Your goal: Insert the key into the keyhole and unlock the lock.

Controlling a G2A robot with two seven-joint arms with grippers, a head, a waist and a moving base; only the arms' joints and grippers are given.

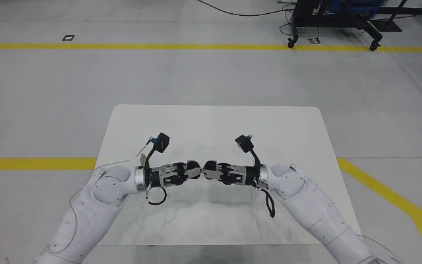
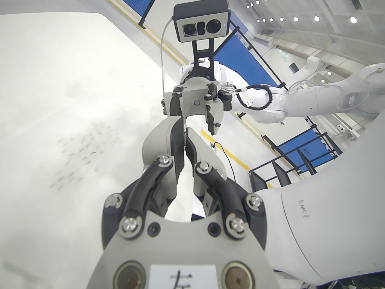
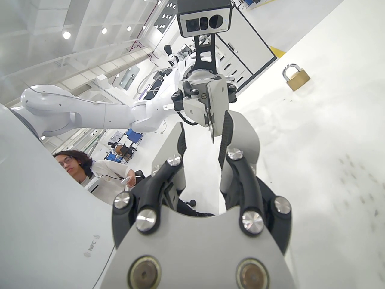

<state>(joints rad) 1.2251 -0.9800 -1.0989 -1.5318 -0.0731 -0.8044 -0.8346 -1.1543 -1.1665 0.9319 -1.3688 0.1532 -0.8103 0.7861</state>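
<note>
A brass padlock (image 3: 296,77) with a silver shackle lies on the white table (image 3: 331,121), well off from both grippers. My left gripper (image 3: 210,118) is shut on a small silver key (image 3: 212,132), whose blade sticks out past its fingertips. In its own wrist view the left gripper (image 2: 184,132) has its pads pressed together. My right gripper (image 3: 204,129) faces it, open, and the key hangs between its two fingers, close to one pad (image 3: 226,130). Over the table's middle the left gripper (image 1: 191,170) and the right gripper (image 1: 212,170) meet tip to tip.
The white table (image 1: 217,119) has grey scuff marks (image 2: 81,154) on its surface. On the floor beyond, a black wheeled frame (image 1: 336,20) stands at the back right, and yellow lines cross the floor.
</note>
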